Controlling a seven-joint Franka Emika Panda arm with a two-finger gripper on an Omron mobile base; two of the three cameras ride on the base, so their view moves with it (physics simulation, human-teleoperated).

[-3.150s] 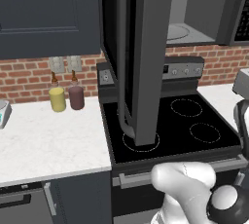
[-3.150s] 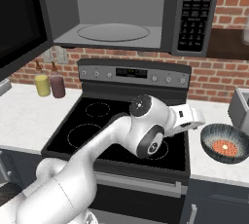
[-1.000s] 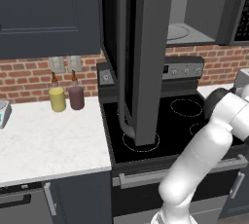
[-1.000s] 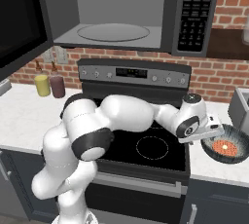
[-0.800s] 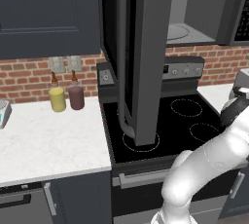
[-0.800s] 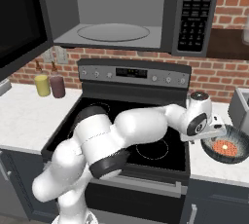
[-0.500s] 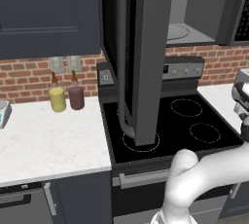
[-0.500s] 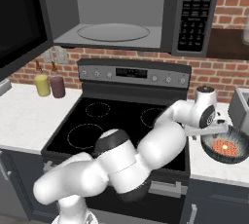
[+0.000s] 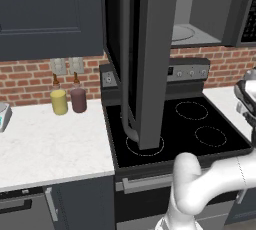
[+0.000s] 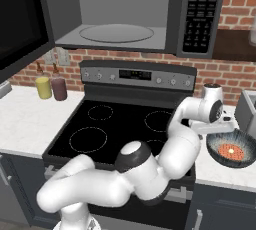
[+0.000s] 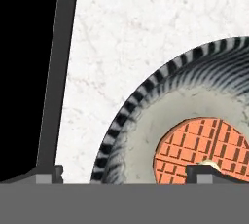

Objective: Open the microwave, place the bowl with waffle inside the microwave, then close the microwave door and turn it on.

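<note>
My hand (image 11: 126, 173) hangs over the white tabletop (image 11: 126, 47), its fingers (image 11: 203, 169) spread wide apart and holding nothing. Directly beneath me sits the bowl (image 11: 146, 116), grey with dark ribbed sides, and one fingertip stands over the orange-brown waffle (image 11: 194, 145) lying in its middle; I cannot tell whether it touches. The dark edge of the stove (image 11: 56, 72) runs along beside my other fingertip. From the right base view, the bowl (image 10: 231, 149) rests on the tabletop just past the stove, below my hand. Up and away from my hand, the microwave (image 10: 120, 14) stands with the microwave door (image 9: 145, 59) swung fully open, pale interior exposed.
</note>
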